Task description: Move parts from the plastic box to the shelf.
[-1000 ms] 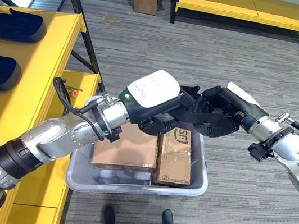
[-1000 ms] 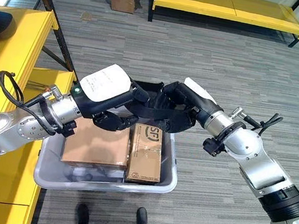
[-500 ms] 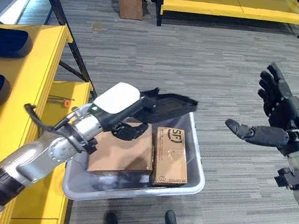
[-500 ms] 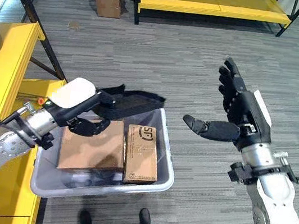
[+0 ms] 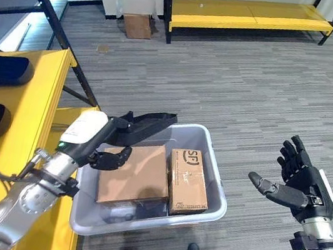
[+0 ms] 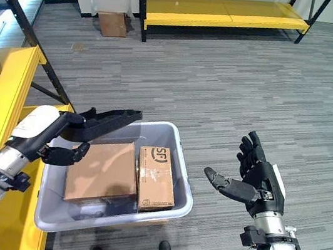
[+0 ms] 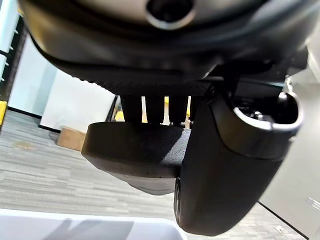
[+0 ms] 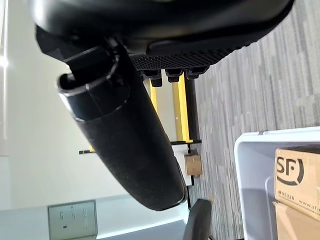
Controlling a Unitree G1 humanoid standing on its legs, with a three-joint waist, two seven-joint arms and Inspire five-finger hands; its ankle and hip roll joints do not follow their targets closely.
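A grey plastic box (image 5: 158, 220) sits on a cardboard carton before me, with a large cardboard carton (image 5: 133, 174) and a smaller one (image 5: 186, 179) inside. My left hand (image 5: 102, 141) is over the box's left rim, shut on a flat black part (image 5: 154, 120) that sticks out over the box's far edge. The left wrist view shows the thumb (image 7: 225, 165) to the right of the part (image 7: 135, 150) and the fingers above it. My right hand (image 5: 299, 184) hovers open, to the right of the box and apart from it. The yellow shelf (image 5: 28, 100) stands at the left.
Dark padded parts (image 5: 1, 67) lie on the yellow shelf. A black slanted shelf post (image 5: 62, 26) rises behind the box. A low yellow rack (image 5: 247, 14) and a cardboard carton (image 5: 137, 26) stand far back. Open carpet lies to the right.
My right hand has let go of the black part and drawn away to the right, fingers spread. My left hand has carried the part leftward, toward the shelf. The camera has shifted too.
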